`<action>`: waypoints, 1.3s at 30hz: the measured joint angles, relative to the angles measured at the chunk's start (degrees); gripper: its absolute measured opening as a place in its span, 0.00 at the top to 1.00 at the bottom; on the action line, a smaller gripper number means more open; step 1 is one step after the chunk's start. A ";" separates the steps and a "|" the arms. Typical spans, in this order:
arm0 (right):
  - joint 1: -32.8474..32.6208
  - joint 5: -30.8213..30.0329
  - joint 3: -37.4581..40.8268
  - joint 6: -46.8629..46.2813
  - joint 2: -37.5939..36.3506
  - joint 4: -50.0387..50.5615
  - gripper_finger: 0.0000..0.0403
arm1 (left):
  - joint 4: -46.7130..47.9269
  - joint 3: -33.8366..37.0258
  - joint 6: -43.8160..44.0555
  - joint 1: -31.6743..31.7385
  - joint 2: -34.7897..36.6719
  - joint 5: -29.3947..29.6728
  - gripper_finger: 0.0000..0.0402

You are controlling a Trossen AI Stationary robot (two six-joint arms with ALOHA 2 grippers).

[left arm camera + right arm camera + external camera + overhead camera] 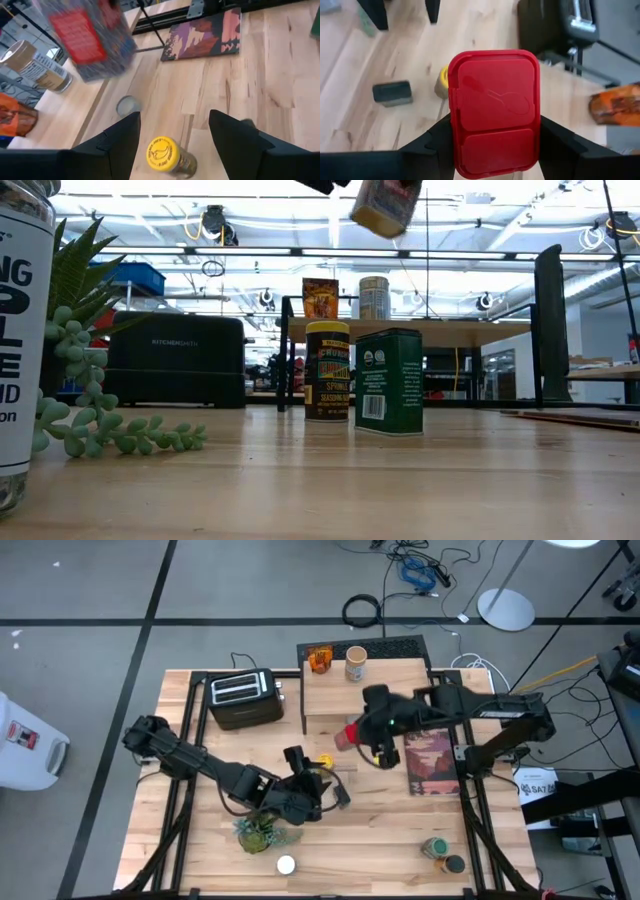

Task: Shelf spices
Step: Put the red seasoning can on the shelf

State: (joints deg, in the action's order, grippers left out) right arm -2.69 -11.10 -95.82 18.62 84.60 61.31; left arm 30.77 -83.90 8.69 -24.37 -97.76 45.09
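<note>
My right gripper (362, 737) is shut on the red tin (495, 112), high above the table in front of the shelf (365, 695); the tin's base shows in the low view (385, 205). The orange pouch (319, 660) and the tan-lidded jar (355, 662) stand on the shelf's plank. My left gripper (174, 120) is open above the yellow-lidded jar (165, 156), with a finger on either side, apart from it. The jar stands on the table beside the dark square tin (388, 380). The white-capped shaker (286, 865) stands near the table's near edge. My right gripper pinches the red tin by its two long side walls (454, 125) between its two fingers (432, 145). The tin's red lid faces the wrist camera. The tin is lifted clear of the table and hangs tilted in the low view.
The black toaster (245, 698) stands left of the shelf. A potted plant (262, 832) sits under my left arm. A flat printed book (432, 762) lies right of centre. Two more containers (443, 854) stand at the near right.
</note>
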 joint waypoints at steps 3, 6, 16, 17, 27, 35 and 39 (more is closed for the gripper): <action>2.62 1.12 -3.22 2.99 0.79 -0.52 0.51 | 1.52 0.00 1.35 -1.47 0.00 0.37 0.39; 5.70 2.11 -6.29 5.35 1.84 -0.46 0.51 | 1.91 0.70 2.63 -3.47 0.00 1.38 0.39; 15.08 9.81 -11.49 10.99 5.31 -1.96 0.51 | 2.78 7.30 7.95 -8.40 0.25 16.95 0.39; 15.94 10.41 -12.07 11.21 5.73 -2.09 0.51 | 2.63 7.86 8.71 -8.43 0.32 17.74 0.39; 19.22 14.48 -21.37 15.47 13.66 1.14 0.51 | 2.68 9.07 6.59 -9.19 4.97 25.54 0.39; 19.22 14.46 -28.27 16.80 16.38 9.29 0.51 | -7.28 9.09 -5.33 -2.50 12.03 20.66 0.39; 19.22 14.43 -29.02 16.74 16.21 10.41 0.51 | -20.07 9.09 -19.03 3.07 13.47 9.33 0.39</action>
State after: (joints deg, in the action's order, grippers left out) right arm 16.53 3.33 -124.84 35.36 100.82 71.72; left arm 10.70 -74.81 -10.34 -21.29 -84.29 54.43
